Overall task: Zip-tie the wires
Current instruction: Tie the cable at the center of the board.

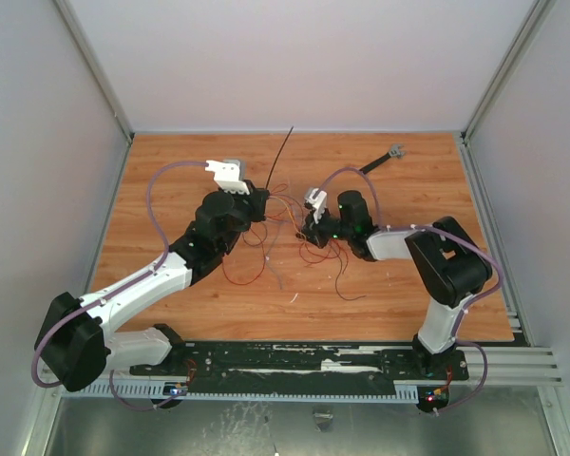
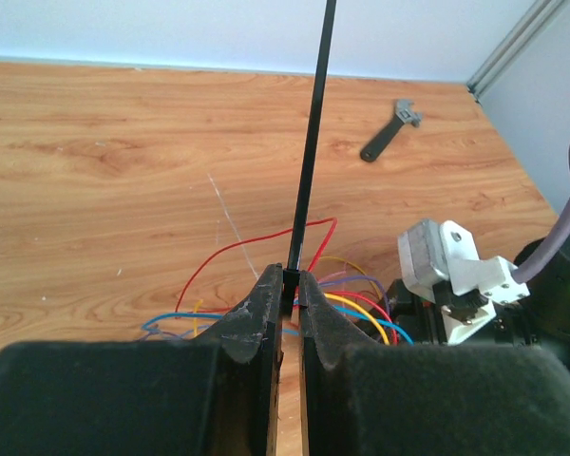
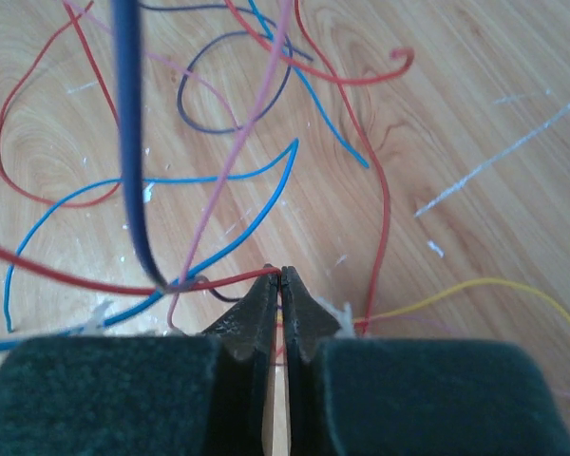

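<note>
Wooden table (image 1: 171, 180); left end effector (image 2: 292, 277) pinching zip tie (image 2: 313, 123); wires (image 3: 128, 114) nearby.

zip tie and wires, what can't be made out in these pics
- zip tie: top end cut off by the upper edge in the left wrist view; lower end hidden inside the left gripper.
- wires: in the right wrist view, whether the shut right gripper pinches a strand is unclear.
- top view: wires too thin to trace, partly hidden under both grippers.

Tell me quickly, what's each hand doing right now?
Left hand: closed on the zip tie.
Right hand: closed; a red wire reaches its tips, grip cannot be told.
</note>
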`<state>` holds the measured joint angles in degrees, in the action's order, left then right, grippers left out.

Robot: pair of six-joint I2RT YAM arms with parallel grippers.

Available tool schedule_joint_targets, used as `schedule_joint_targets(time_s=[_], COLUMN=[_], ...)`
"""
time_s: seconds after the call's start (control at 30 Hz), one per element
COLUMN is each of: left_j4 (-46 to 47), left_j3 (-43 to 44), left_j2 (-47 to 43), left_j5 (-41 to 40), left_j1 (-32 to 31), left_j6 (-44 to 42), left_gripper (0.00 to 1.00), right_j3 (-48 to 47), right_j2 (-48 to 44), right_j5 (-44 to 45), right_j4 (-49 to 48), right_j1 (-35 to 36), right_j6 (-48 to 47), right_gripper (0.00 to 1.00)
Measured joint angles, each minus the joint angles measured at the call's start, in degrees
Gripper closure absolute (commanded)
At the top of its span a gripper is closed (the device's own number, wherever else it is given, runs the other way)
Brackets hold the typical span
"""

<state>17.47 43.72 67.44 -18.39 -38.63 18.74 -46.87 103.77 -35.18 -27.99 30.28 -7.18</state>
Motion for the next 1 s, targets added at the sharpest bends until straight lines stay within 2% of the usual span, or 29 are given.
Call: schedule_joint_targets(time_s=[0.3, 1.0], left_j4=[-0.07, -1.53], left_j3=[0.11, 0.20], left_j2=[0.00, -0.59], left_j5=[-0.26, -1.51], left_j1=[0.92, 2.99], left_j6=[0.02, 0.85], left_gripper=[1.00, 1.00], right_j3=[6.47, 11.23], right_j2=[-7.74, -29.94], right_j5=[1.75, 8.39], right_j4=[1.44, 5.84], right_j1=[-4.09, -16.02], right_j6=[0.04, 6.60], right_gripper=[1.00, 1.00])
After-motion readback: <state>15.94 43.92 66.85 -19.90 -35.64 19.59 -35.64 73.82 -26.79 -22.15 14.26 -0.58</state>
